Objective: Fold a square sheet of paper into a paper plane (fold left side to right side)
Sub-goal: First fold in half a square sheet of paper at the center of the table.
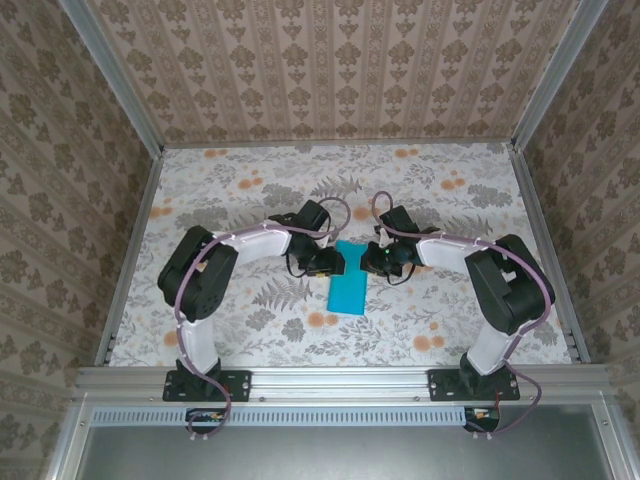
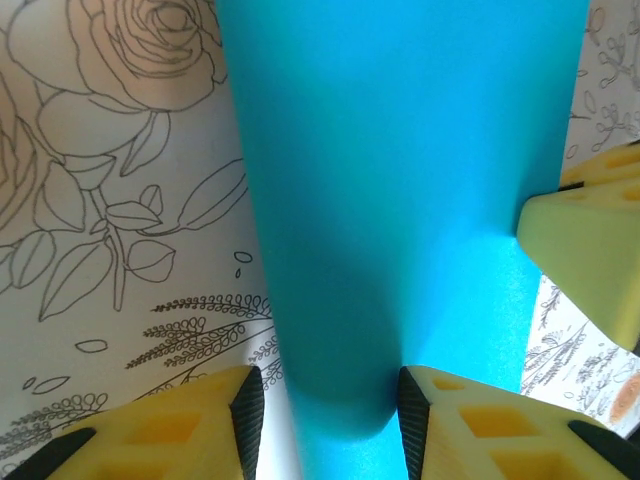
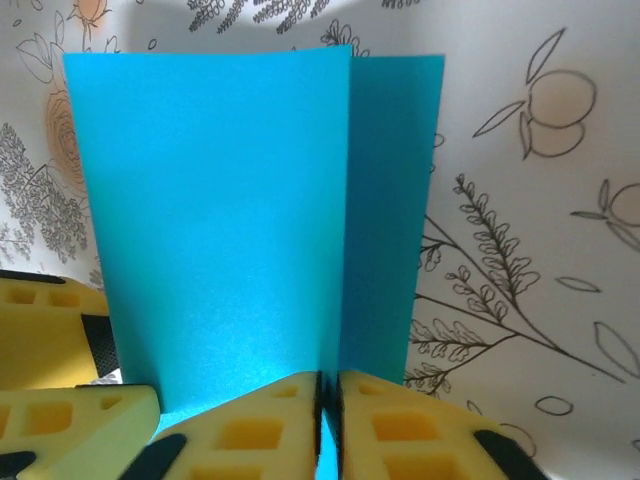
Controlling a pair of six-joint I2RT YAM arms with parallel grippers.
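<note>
The square sheet of paper [image 1: 350, 285], turquoise-blue, lies on the table between both grippers with its left part bent over toward the right. In the left wrist view the sheet [image 2: 400, 150] forms a rounded, uncreased fold that runs between the open jaws of my left gripper [image 2: 325, 420]; the left pad stands clear of it. In the right wrist view the upper flap [image 3: 220, 200] covers most of the lower layer, and my right gripper [image 3: 330, 420] is pinched on the flap's free edge. From above, the left gripper [image 1: 330, 262] and right gripper [image 1: 375, 262] face each other across the sheet.
The table [image 1: 250, 190] has a floral-printed cover. Patterned walls close it in at the back and both sides. A metal rail [image 1: 340, 378] carries the arm bases at the near edge. The right gripper's fingertip [image 2: 585, 250] shows at the right of the left wrist view.
</note>
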